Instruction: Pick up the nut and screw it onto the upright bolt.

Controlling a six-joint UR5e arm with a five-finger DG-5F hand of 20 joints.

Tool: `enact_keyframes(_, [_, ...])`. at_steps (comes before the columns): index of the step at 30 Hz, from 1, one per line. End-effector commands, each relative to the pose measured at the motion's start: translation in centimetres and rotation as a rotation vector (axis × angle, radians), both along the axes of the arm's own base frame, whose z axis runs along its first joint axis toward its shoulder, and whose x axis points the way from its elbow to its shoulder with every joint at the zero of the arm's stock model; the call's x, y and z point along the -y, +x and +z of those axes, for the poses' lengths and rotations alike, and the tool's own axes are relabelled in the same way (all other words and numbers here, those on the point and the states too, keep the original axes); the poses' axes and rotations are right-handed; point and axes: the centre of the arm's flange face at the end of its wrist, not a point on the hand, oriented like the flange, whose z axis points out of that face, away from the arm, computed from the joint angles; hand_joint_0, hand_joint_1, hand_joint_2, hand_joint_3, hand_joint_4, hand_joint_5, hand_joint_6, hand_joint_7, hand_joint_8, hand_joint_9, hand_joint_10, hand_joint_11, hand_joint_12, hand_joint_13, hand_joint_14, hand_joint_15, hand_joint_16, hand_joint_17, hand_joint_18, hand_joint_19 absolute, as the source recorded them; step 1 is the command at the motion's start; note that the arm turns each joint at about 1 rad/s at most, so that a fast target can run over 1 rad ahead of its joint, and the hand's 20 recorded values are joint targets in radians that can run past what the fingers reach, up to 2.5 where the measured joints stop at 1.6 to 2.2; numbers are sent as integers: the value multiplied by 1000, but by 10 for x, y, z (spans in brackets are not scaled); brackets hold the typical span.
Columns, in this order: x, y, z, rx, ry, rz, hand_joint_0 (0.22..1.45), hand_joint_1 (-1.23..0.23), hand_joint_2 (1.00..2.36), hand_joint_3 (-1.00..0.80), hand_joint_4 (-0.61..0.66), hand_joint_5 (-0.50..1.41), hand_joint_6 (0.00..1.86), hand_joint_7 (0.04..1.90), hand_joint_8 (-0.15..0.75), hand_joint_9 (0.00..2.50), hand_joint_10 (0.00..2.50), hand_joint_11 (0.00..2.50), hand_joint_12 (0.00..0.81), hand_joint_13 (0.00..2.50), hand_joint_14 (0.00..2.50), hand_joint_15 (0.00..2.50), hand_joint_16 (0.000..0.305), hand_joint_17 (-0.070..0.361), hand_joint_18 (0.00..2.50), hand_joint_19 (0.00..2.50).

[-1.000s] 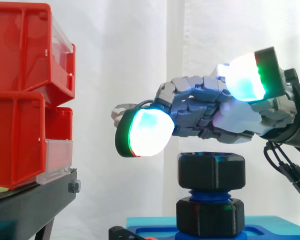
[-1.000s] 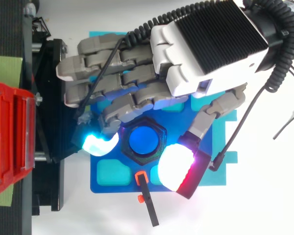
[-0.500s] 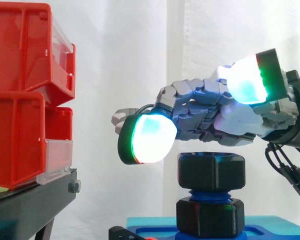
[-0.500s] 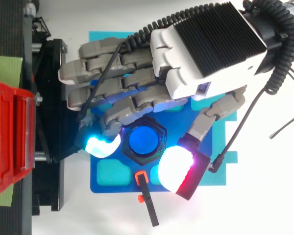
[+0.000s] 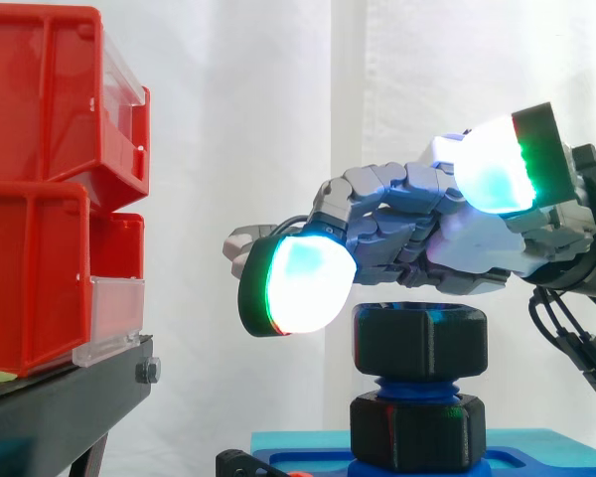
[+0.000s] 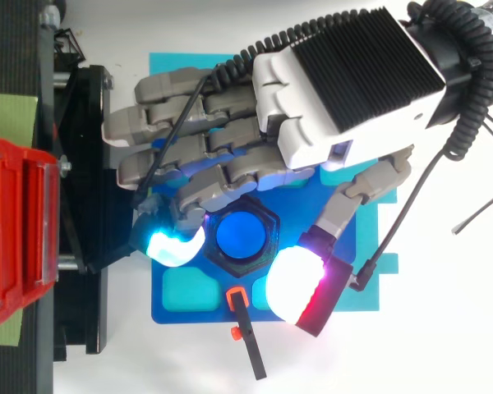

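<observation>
A black hex nut [image 5: 419, 338] sits on the upright blue bolt [image 5: 417, 386], above a second black hex piece [image 5: 417, 429] at the bolt's foot. From above, the nut [image 6: 244, 236] rings the bolt's blue top [image 6: 243, 234]. My hand [image 5: 467, 243] hovers just over the nut with relaxed, slightly bent fingers and holds nothing. One glowing fingertip [image 5: 298, 285] hangs to the left of the nut, level with its top. The thumb pad [image 6: 294, 283] lies beside the nut on the near side, apart from it. The back of the hand [image 6: 345, 82] covers the far part of the plate.
The bolt stands on a blue base plate [image 6: 189, 287] with cyan recesses. Red bins [image 5: 40, 199] rest on a black stand [image 5: 60, 407] to the left, close to the fingers. A small black rod with orange clips [image 6: 245, 328] lies at the plate's near edge.
The hand has shifted slightly toward the right, and the leading fingertip has dropped lower, nearer the nut's top. The nut has not moved.
</observation>
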Motion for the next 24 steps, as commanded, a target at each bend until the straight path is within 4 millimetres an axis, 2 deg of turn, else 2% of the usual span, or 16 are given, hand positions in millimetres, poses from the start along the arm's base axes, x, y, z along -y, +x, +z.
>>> enact_keyframes(1, [0, 0, -1, 0, 0, 0, 468, -148, 1000, -500, 215, -140, 503, 786, 237, 349, 0, 0, 315, 103, 0, 0, 39, 88, 0, 0])
enact_keyframes(18, [3, -2, -1, -3, -3, 17, 467, -172, 1000, -500, 220, -139, 503, 784, 240, 357, 0, 0, 315, 114, 0, 0, 38, 86, 0, 0])
enact_keyframes(24, [5, -2, -2, -15, 10, 2, 462, -227, 1000, -500, 226, -138, 503, 784, 242, 361, 0, 0, 317, 118, 0, 0, 38, 85, 0, 0])
